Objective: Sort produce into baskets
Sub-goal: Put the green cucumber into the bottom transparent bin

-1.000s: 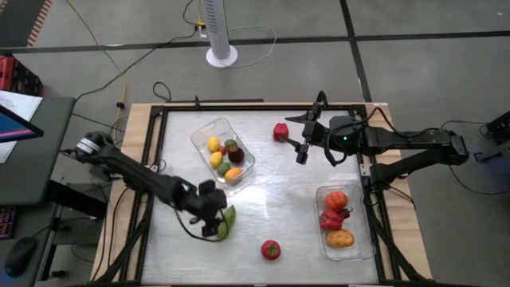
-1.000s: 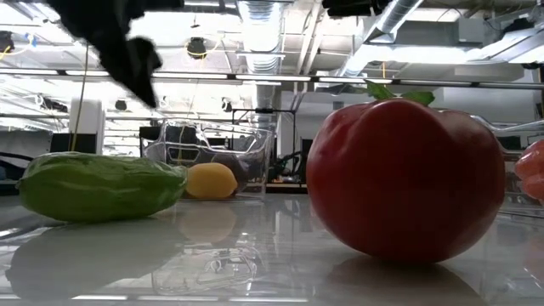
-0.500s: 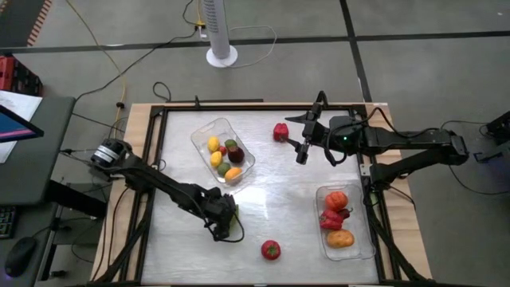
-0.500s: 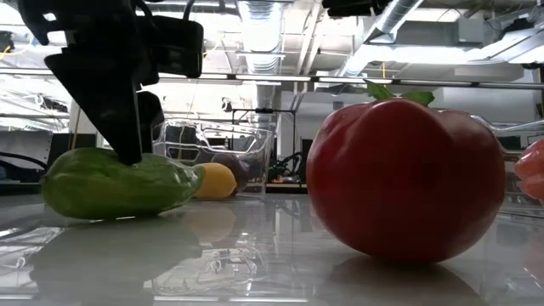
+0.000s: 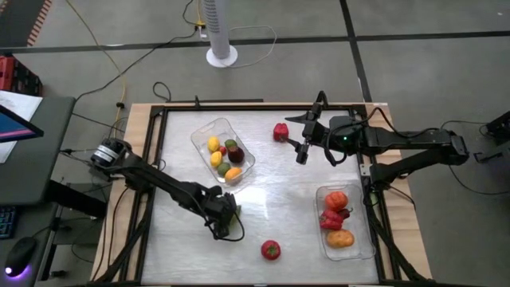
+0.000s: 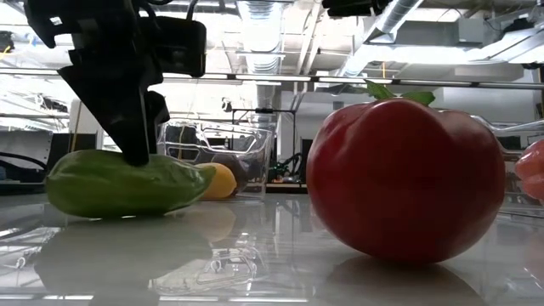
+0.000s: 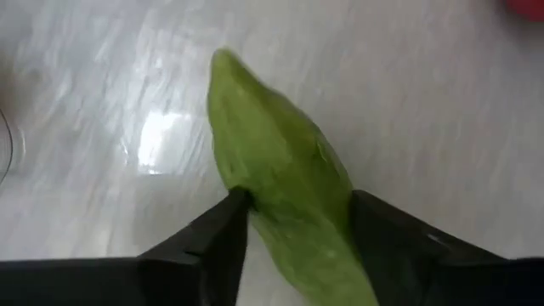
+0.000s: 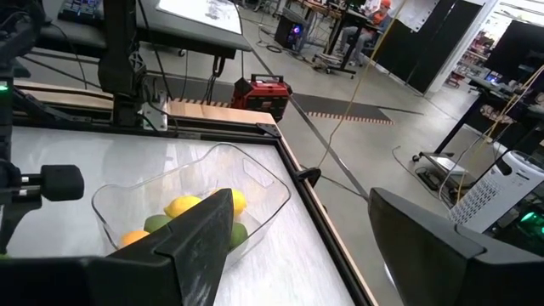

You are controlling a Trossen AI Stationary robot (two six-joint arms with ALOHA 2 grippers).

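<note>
White glossy table (image 5: 271,203) held two baskets. L gripper (image 7: 293,223) sat low at table's front, fingers straddling a green cucumber (image 7: 285,183), spread, not yet clamped. Cucumber looked smooth, light, prob slippery; grip mid-body. R gripper (image 5: 301,142) waited near the far edge, fingers apart, empty.

Over the last second the left hand (image 6: 136,157) came almost straight down over the green cucumber (image 6: 127,183), which had lain uncovered; its fingers (image 7: 212,246) ended astride it, and it slid slightly sideways.
</note>
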